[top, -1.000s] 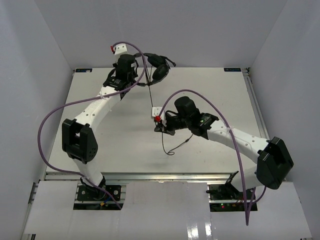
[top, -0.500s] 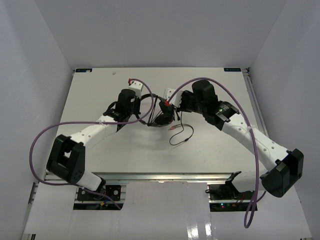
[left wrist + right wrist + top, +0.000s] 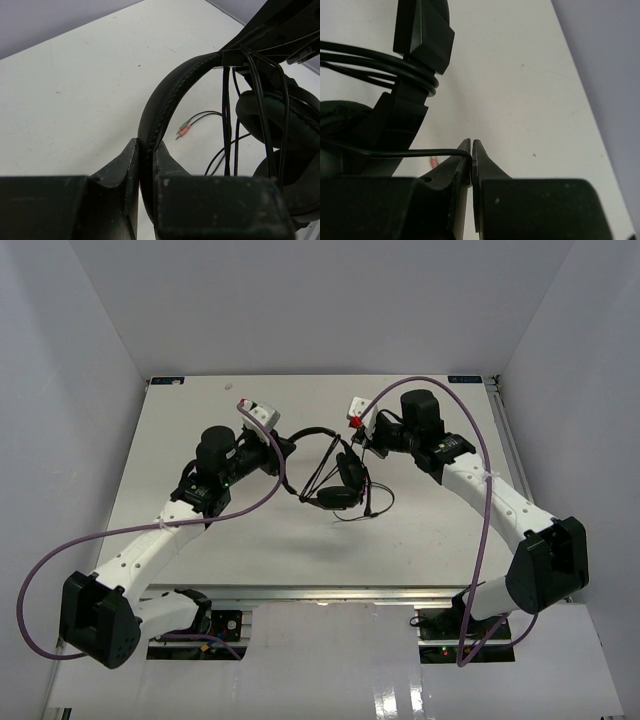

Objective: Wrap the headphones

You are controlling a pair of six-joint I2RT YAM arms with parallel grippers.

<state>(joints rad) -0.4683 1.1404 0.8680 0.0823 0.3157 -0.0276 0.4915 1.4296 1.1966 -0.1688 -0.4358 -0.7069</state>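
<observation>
The black headphones (image 3: 335, 485) hang above the table's middle, ear cups down. My left gripper (image 3: 283, 446) is shut on the padded headband (image 3: 165, 97), which runs up from between its jaws. The thin dark cord (image 3: 226, 120) is looped several times around the headband's end near an ear cup (image 3: 280, 120). My right gripper (image 3: 362, 446) is shut on the cord (image 3: 420, 152), which comes in from the left and bends into the closed jaws. More cord turns (image 3: 380, 65) circle the black headband arm. The cord's loose end lies on the table (image 3: 375, 508) with its red and green plugs (image 3: 183, 128).
Thick purple cables (image 3: 455, 440) arc from both arms over the white table (image 3: 200, 400). White walls close the left, back and right sides. A metal rail (image 3: 330, 592) runs along the near edge by the arm bases.
</observation>
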